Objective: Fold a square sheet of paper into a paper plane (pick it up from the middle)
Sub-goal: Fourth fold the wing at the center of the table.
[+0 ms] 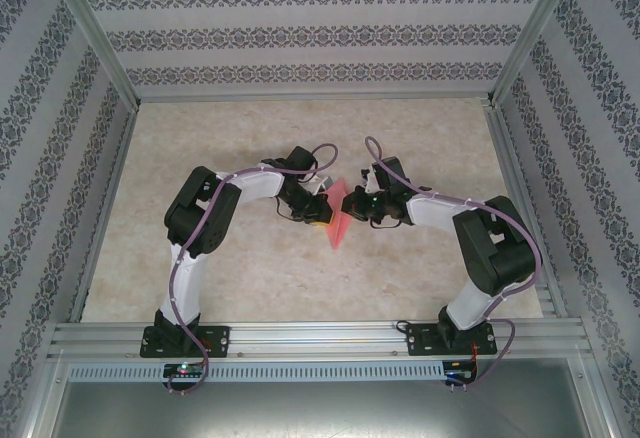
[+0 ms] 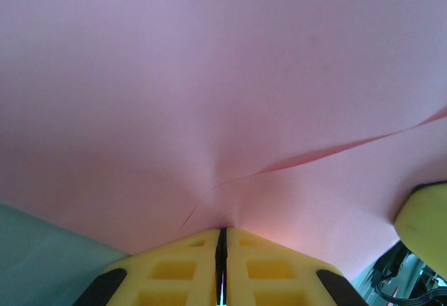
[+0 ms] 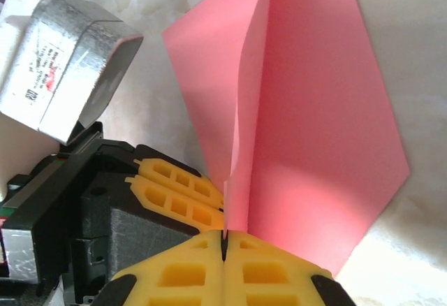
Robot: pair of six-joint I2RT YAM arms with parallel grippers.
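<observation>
1. Your paper (image 1: pixel 337 220) is at the middle of the table (image 1: pixel 200 278), well clear of every edge. Your right gripper pinches it, so it is not lying flat.
2. In the right wrist view the paper rises into an upright ridge. A broad pink panel spreads to the right over the table, and a narrower panel lies to the left.
3. Your right gripper (image 3: pixel 225 239) has its yellow fingers pressed together on the base of that ridge, with only the paper between them.
4. Your left gripper (image 2: pixel 221 239) is still slightly open at the sheet, and wrinkles fan out from its tips.
5. From above, the two grippers sit just beside each other, tips facing across the paper, left one on its left side and right one on its right.
6. One corner of the paper points toward the table's near edge.
</observation>
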